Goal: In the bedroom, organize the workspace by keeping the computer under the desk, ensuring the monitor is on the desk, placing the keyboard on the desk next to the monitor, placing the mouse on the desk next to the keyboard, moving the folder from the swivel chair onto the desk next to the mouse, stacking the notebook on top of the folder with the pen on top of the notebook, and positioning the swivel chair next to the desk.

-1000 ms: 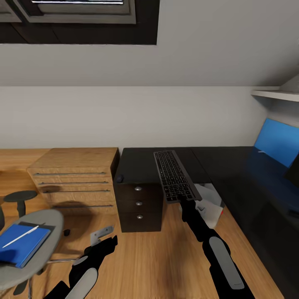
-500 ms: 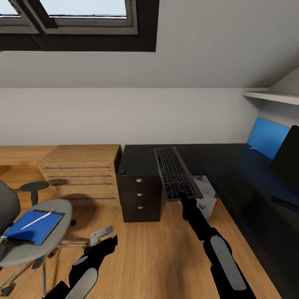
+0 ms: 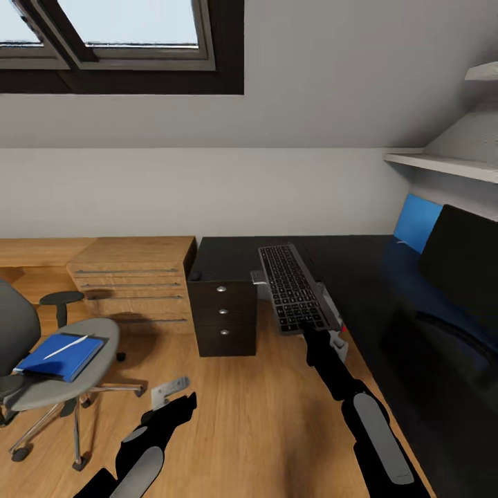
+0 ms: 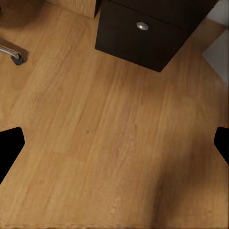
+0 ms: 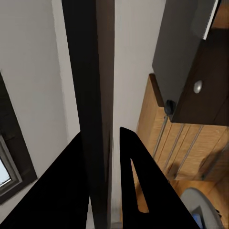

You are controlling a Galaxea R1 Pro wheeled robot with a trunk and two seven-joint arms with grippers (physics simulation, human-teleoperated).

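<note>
My right gripper [image 3: 316, 335] is shut on the near end of the silver-grey keyboard [image 3: 293, 287], held up above the edge of the black desk [image 3: 373, 277]. In the right wrist view the keyboard [image 5: 98, 119] runs edge-on between the fingers [image 5: 138, 191]. The black monitor [image 3: 463, 270] stands on the desk at the right. The grey swivel chair [image 3: 41, 387] at the left carries the blue folder [image 3: 59, 355] with the white pen [image 3: 67, 346] on it; I cannot tell a notebook apart. A small dark mouse [image 3: 196, 275] lies on the desk corner. The pale computer [image 3: 338, 341] peeks out under the desk. My left gripper [image 3: 170, 392] hangs open over the floor.
A black three-drawer unit [image 3: 223, 318] stands under the desk corner, with a light-wood cabinet [image 3: 131, 283] beside it. The left wrist view has wood floor [image 4: 114, 133], the drawer unit [image 4: 143, 33] and a chair castor [image 4: 14, 56]. A white shelf [image 3: 443, 164] hangs above the desk.
The head view has drawn back and swung a little right: the monitor and shelf come further into view and the chair shows more fully. The keyboard stays held in my right gripper.
</note>
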